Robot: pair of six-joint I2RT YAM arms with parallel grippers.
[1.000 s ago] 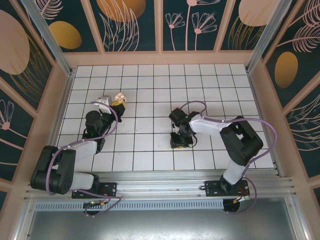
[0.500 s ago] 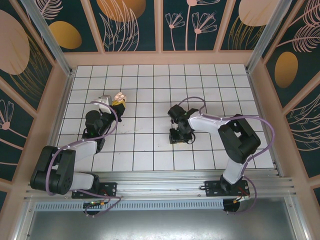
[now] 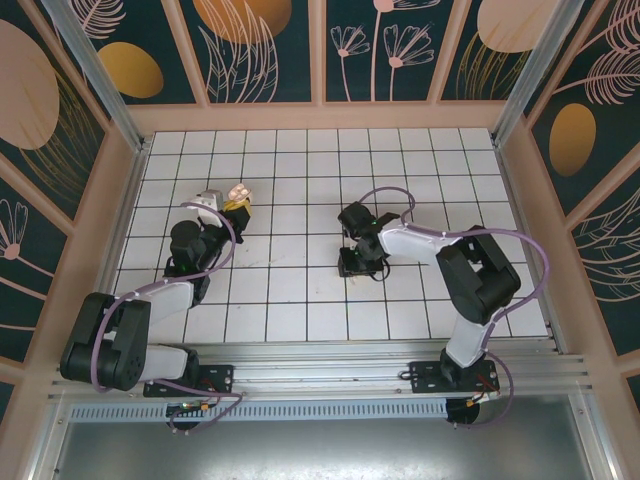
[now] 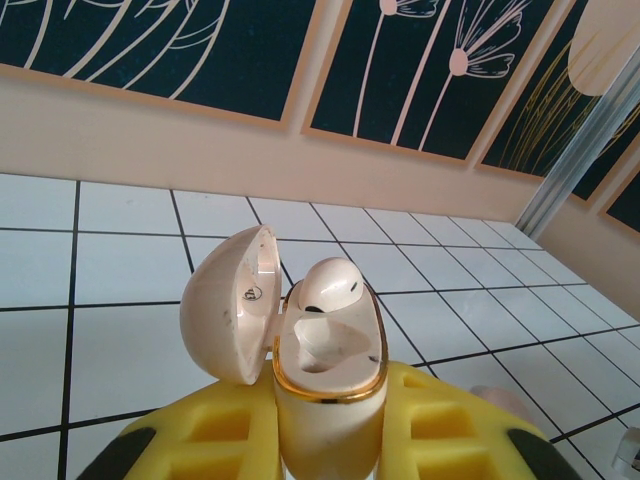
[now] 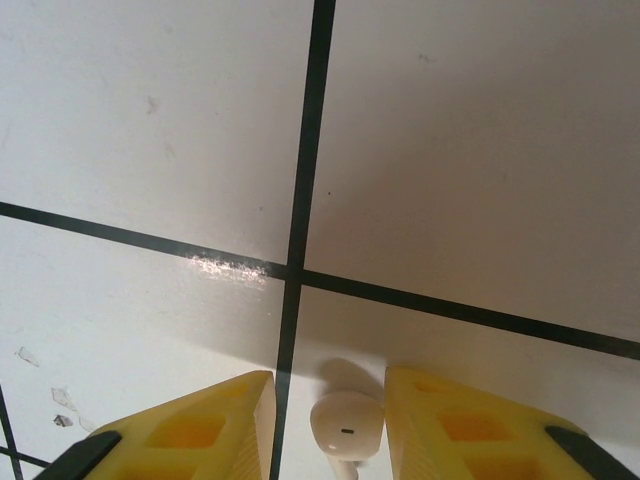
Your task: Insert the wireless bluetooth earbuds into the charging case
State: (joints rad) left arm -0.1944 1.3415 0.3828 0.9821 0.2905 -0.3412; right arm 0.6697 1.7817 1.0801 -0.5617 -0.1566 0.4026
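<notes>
The charging case stands upright with its lid swung back to the left, so the gold-rimmed mouth faces up and outward. The seated earbud already rests in the far part of the opening. The nearer hollow below it looks vacant, though shadow makes that hard to confirm. The left gripper has its yellow fingers clamped on the lower body of the case, one on each side. That grip keeps the lid and the mouth free of the fingers. In the overhead view the case is raised at the left of the table, well apart from the other arm. This is probably so it acts as a steady, open receptacle waiting for the second piece.

The loose earbud lies flat on a white tile, just right of a dark grid line. The right gripper points straight down at it. Its jaws are parted and straddle the earbud, the right finger almost against it and the left finger with a small gap. Nothing is pinched yet.

The step in hand appears to be the pickup of this second earbud, with about half the insertion done. The earbud is small, smooth and rounded, so an off-centre squeeze could squirt it sideways. Centring the jaws before closing seems wise.
</notes>
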